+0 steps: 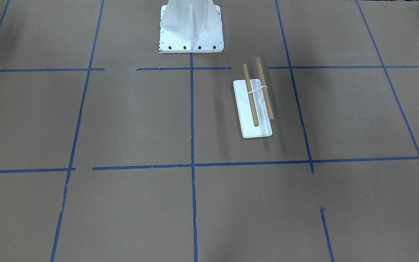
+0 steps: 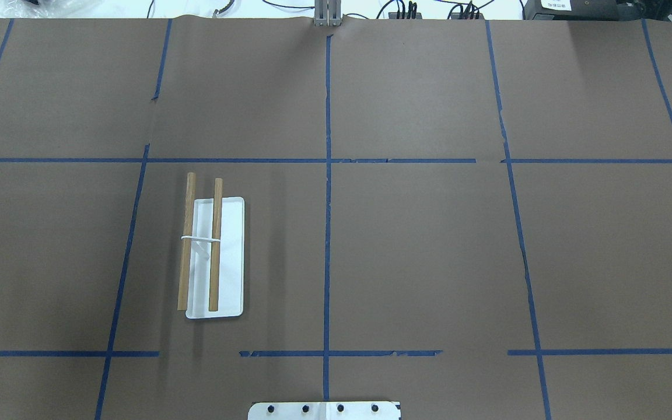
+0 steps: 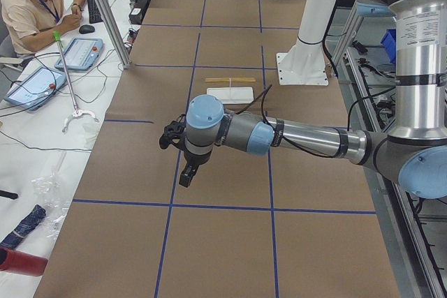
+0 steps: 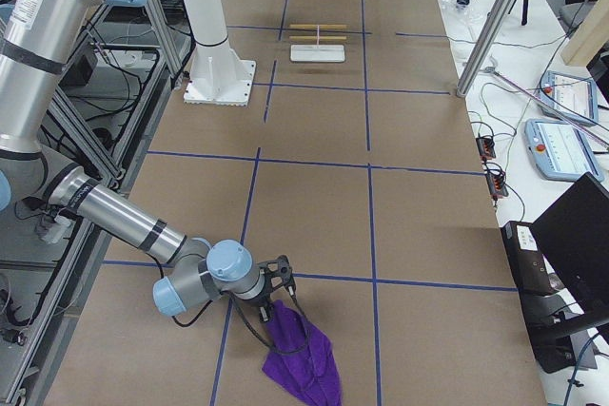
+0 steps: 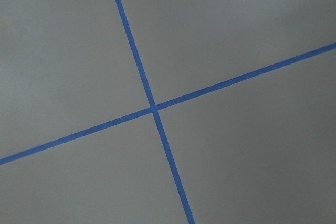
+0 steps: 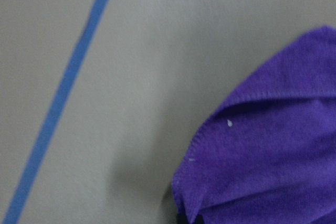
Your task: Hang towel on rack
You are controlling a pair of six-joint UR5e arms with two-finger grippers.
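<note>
The rack (image 1: 256, 95) is two parallel light-brown dowels joined by a white band, over a small white tray base (image 1: 258, 131). It also shows in the overhead view (image 2: 202, 238) left of centre, and small in both side views (image 3: 230, 80) (image 4: 318, 28). The purple towel (image 4: 304, 363) lies crumpled at the table's far right end and fills the lower right of the right wrist view (image 6: 273, 161). My right gripper (image 4: 281, 292) is at the towel's top edge; it is shut on the cloth. My left gripper (image 3: 186, 176) hangs over bare table at the left end; its state cannot be told.
The white bolted pedestal (image 1: 191, 36) stands behind the rack on the robot's side. Blue tape lines (image 5: 153, 108) grid the brown table. An operator (image 3: 35, 5) sits beside the table's long edge opposite the robot, with tablets, cables and metal posts (image 4: 490, 26) along that edge.
</note>
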